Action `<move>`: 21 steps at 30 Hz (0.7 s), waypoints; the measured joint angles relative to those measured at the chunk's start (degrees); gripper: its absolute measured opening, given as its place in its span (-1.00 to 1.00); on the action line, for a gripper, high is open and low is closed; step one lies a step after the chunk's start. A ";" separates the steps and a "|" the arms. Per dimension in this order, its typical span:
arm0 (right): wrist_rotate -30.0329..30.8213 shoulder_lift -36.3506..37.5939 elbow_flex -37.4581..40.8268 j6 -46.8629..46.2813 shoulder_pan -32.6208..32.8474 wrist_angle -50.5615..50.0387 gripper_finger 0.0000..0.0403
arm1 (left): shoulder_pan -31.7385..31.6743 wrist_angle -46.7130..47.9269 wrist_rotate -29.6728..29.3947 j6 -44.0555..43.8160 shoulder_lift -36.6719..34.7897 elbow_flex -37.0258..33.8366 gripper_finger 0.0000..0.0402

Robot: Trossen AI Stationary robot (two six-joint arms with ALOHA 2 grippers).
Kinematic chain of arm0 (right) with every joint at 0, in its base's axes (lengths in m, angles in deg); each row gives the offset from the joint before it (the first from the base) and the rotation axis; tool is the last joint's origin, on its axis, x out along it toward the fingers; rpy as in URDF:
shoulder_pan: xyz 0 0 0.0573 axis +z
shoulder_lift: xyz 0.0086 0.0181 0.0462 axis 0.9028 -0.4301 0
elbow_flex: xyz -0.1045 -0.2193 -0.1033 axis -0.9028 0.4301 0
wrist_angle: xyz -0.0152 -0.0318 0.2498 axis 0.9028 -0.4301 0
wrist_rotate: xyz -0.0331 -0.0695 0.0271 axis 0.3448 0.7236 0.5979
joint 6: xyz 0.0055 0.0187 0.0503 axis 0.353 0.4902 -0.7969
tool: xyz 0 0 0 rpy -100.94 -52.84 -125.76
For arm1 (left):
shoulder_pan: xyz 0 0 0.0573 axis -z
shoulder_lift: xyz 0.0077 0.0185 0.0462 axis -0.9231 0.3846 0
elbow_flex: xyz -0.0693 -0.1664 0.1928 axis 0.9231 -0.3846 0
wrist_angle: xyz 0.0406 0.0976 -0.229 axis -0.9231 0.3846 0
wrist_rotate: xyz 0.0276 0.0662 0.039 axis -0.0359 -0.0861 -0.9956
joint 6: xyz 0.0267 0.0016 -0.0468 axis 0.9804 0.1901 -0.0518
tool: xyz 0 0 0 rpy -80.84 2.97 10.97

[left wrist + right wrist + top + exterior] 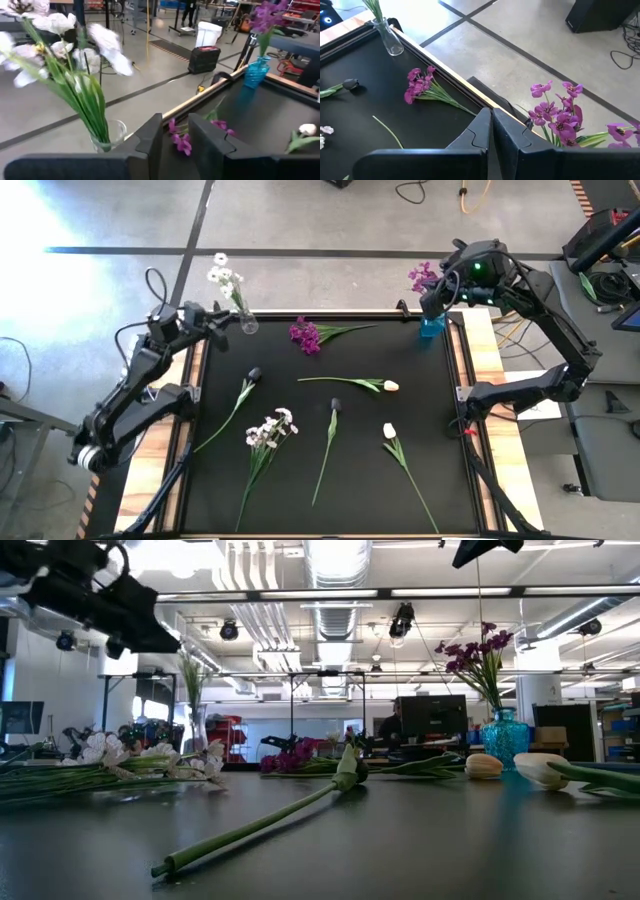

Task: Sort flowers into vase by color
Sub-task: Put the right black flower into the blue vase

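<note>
A clear glass vase (247,324) at the table's far left corner holds a white spray (60,55) upright by its stems. My left gripper (175,145) stands open just beside that vase, with nothing between its fingers. A blue vase (432,329) at the far right corner holds a magenta spray (560,112). My right gripper (490,131) hovers shut above it, holding nothing. On the black mat lie a magenta spray (307,335), two dark tulips (253,374) (335,404), two cream tulips (390,386) (389,430) and a white spray (272,427).
A raised wooden rim (470,360) runs around the black mat (350,480). Both vases stand at the mat's far edge, right by the rim. The near right part of the mat has a cream tulip on it. Beyond the table are floor, cables and equipment.
</note>
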 joint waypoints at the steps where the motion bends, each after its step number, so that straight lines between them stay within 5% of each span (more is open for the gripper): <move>1: -0.54 -0.02 0.00 -0.03 0.39 -0.03 -0.94 | 0.23 1.69 0.00 -0.06 -1.77 0.00 -0.62; 13: -2.62 -2.68 2.95 -6.05 16.11 0.07 -0.94 | 4.20 13.32 0.01 -4.31 -13.90 0.00 -0.62; 21: -7.34 -2.75 17.95 -23.32 27.59 14.34 -0.95 | 5.89 14.40 1.04 -4.59 -12.20 0.00 -0.62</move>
